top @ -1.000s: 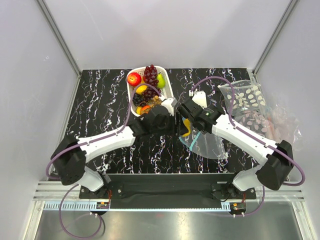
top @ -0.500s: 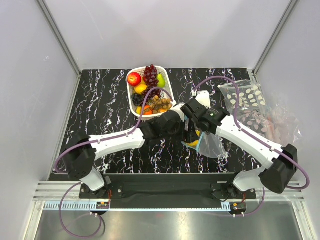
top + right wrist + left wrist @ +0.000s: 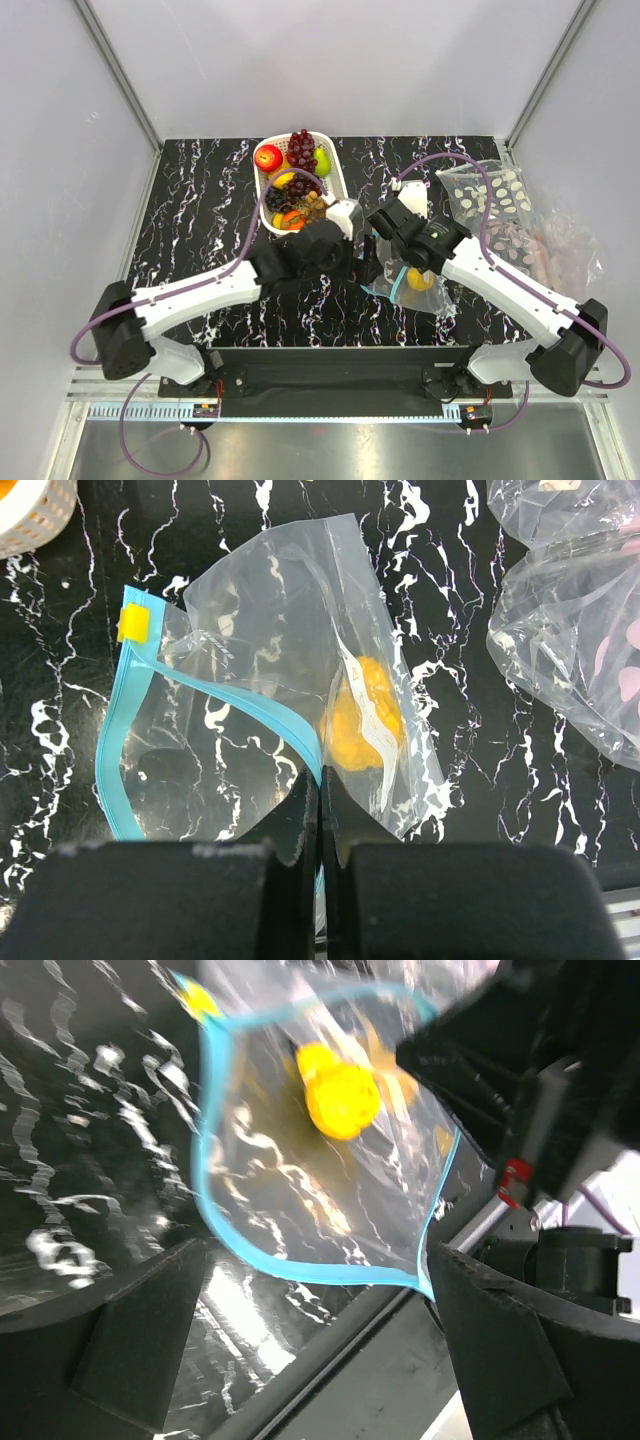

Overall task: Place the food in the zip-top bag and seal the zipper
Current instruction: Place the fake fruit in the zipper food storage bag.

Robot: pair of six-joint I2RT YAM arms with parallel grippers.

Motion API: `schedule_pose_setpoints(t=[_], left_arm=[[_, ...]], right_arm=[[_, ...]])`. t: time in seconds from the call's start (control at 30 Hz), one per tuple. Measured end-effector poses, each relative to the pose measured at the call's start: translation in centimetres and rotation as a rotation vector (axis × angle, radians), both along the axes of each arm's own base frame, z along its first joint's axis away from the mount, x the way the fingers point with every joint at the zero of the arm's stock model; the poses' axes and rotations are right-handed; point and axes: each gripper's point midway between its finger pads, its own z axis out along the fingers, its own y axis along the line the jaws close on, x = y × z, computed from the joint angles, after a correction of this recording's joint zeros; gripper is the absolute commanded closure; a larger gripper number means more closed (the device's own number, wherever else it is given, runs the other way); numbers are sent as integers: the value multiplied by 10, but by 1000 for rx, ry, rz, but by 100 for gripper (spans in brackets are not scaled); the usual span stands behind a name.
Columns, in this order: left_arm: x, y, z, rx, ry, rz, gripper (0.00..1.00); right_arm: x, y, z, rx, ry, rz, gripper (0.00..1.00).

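The zip-top bag hangs above the black marbled surface directly under and just ahead of the right jaws. Its teal-blue zipper is parted, so the mouth gapes. The near strip of the zipper runs down into the right jaws, which are pressed together and clamped on that lip of the bag. A yellow fruit sits inside the bag, just ahead of these jaws and slightly to one side. A small yellow slider tab caps the far end of the zipper.

The left jaws stand wide apart and hold nothing. In the left wrist view, the open loop of the zipper lies ahead of and between the two fingers, with the yellow fruit deeper in the bag beyond it.

The left arm stretches low and diagonally from its base to the middle of the surface, its wrist just beside the bag's mouth. The right arm reaches in from the other side, its wrist bent down over the bag, so the two wrists nearly meet.

Beyond the left jaws stands the white slotted basket with a red apple, dark purple grapes and a green fruit. Off to the outer side of the right jaws lies a clear bag printed with white ovals.
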Motion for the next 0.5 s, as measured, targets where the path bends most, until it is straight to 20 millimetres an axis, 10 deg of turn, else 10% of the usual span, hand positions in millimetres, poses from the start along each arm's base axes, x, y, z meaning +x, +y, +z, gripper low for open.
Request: schedule_pose_setpoints(t=[0.2, 0.5], left_arm=[[48, 61, 28, 12, -68, 164, 1], [112, 148, 0, 187, -53, 411, 1]], right_arm=[[1, 1, 4, 21, -17, -2, 100], [2, 4, 4, 40, -28, 3, 100]])
